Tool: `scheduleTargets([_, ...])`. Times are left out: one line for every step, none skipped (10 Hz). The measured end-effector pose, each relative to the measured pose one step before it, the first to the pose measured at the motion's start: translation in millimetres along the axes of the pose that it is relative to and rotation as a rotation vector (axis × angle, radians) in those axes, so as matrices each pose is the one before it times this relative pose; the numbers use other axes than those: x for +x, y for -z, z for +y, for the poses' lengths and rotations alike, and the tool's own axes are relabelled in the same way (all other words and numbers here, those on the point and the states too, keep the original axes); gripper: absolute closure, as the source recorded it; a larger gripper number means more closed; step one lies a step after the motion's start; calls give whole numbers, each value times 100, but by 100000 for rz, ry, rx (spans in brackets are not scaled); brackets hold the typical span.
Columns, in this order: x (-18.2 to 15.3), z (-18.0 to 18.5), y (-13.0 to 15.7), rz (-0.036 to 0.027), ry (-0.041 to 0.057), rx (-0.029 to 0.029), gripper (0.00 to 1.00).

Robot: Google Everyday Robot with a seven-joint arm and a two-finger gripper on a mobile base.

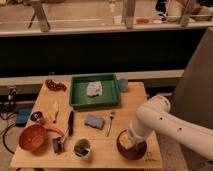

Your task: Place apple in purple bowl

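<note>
the robot's white arm [165, 120] reaches down from the right, its gripper [129, 141] above the purple bowl [132, 149] at the front right of the wooden table [135, 102]. the apple is hidden, and the jaw state cannot be told. a green tray [95, 91] and an orange bowl [34, 137] sit well apart.

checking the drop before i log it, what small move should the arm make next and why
Probably release, then lift straight up. The gripper is above the purple bowl at the table's front right corner, with something yellowish, likely the apple, at its tip. Since the fruit seems to be over the bowl, letting go there should leave it inside.
</note>
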Motion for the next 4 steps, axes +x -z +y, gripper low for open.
scheduleTargets([-329,240,-559,-2293,580,-1193,35])
scheduleTargets([43,377,-58,795,-2513,943,33])
scheduleTargets([622,429,474,2579,-2845,844,37])
scheduleTargets([572,517,502,954,-530,331,45])
